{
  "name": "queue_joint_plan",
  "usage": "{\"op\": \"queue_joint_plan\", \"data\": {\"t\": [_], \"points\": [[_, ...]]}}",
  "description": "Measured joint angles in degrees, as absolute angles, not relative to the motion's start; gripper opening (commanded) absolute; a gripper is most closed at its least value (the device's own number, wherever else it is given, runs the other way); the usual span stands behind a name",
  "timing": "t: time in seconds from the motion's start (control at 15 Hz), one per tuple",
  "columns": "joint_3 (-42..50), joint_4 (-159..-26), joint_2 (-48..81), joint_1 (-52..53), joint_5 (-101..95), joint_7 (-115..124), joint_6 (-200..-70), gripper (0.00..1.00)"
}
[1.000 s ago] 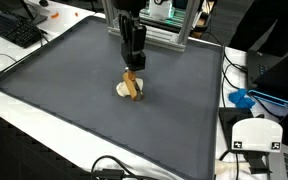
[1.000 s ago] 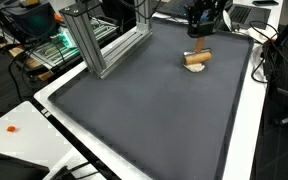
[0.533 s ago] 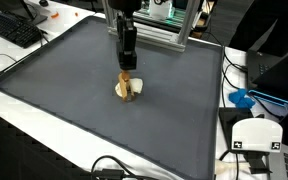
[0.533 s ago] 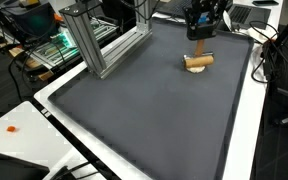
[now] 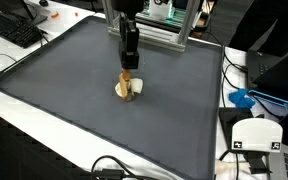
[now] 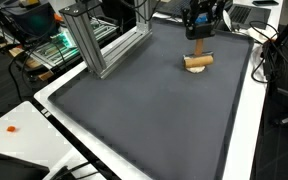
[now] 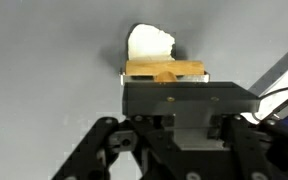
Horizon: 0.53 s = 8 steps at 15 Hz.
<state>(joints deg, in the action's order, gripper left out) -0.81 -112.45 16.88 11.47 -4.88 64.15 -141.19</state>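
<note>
1. Grey mat (image 5: 64,95) covers the table top. It carries only two small items, both some way from the metal frame (image 6: 104,45).
2. Item one is a wooden roller with a handle. It lies about level, on top of item two.
3. Item two is a white lump (image 5: 121,89), touching the roller. In the wrist view it shows just beyond the roller (image 7: 164,69), as a rounded white shape (image 7: 150,42).
4. The gripper (image 5: 130,71) hangs straight over the roller and points downward. Its jaws stand narrow and grip the roller's handle. The contact is small in both exterior views, and in the wrist view the gripper's own body hides the fingertips.
5. In an exterior view the roller (image 6: 196,61) lies nearly level under the gripper (image 6: 198,44), with the lump's white edge below it.
6. Off the mat, well apart from the work:
   - a keyboard (image 5: 14,28) at one corner
   - a blue object (image 5: 242,99) on the opposite side
   - a white device (image 5: 256,135) on that same side
</note>
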Motion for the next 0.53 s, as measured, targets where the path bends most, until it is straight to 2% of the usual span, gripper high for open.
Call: {"op": "queue_joint_plan", "data": {"t": [0.53], "points": [[-1.3,-112.4,16.9,11.4,-4.5,59.2,-140.6,0.29]]}}
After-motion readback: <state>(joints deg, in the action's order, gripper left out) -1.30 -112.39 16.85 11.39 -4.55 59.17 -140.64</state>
